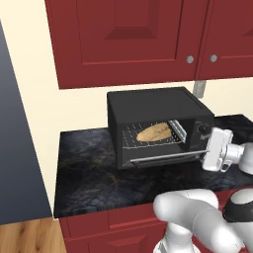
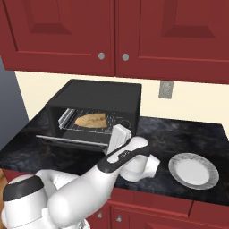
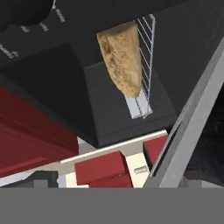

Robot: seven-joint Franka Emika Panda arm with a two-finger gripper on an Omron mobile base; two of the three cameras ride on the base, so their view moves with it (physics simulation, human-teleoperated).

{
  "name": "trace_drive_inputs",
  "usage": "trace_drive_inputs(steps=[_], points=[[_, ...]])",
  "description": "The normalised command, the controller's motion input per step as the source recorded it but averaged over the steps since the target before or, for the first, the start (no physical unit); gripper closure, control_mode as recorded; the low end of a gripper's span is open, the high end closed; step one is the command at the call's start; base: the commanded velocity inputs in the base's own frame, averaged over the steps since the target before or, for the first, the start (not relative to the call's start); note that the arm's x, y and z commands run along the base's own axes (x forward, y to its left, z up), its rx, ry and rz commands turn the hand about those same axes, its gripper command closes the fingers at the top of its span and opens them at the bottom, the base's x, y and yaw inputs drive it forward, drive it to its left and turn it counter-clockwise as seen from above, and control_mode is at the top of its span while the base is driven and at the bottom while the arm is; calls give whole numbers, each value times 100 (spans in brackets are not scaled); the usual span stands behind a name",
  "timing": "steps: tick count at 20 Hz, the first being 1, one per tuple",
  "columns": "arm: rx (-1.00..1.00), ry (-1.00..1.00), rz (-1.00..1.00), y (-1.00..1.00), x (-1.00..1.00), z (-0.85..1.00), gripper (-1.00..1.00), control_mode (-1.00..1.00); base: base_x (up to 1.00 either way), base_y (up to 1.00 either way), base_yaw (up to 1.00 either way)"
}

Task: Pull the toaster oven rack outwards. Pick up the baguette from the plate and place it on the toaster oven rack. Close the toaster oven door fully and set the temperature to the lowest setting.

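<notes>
The baguette (image 1: 154,133) already lies on the toaster oven rack (image 1: 148,137) inside the toaster oven (image 1: 153,123), and the plate (image 2: 194,170) on the counter (image 1: 89,173) is bare, so the step in hand is judged to be closing the toaster oven door (image 1: 165,157).

The door hangs part-way open, dropped forward below the cavity mouth, with its long edge running crosswise in front of the oven. The gripper (image 1: 210,148) sits at the knob-panel end of that door, right at the front corner, with the door's free edge just beside the jaws and stretching away from them toward the far end of the oven. In the hand view the silver door frame crosses close on one side, while the loaf and rack lie beyond, deeper in the cavity.

The jaws are taken to be spread wide and holding nothing, though the fingertips themselves are not clearly seen.

The coming move turns on getting under or behind the door's edge and pushing it up toward the cavity; contact with the door cannot be confirmed.
</notes>
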Motion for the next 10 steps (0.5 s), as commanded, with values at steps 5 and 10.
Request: trace_drive_inputs(steps=[5, 10], points=[[0, -34, -33, 29, 0, 70, -100, -100, 0, 0, 0], [0, -30, -26, 22, 0, 75, -100, -100, 0, 0, 0]])
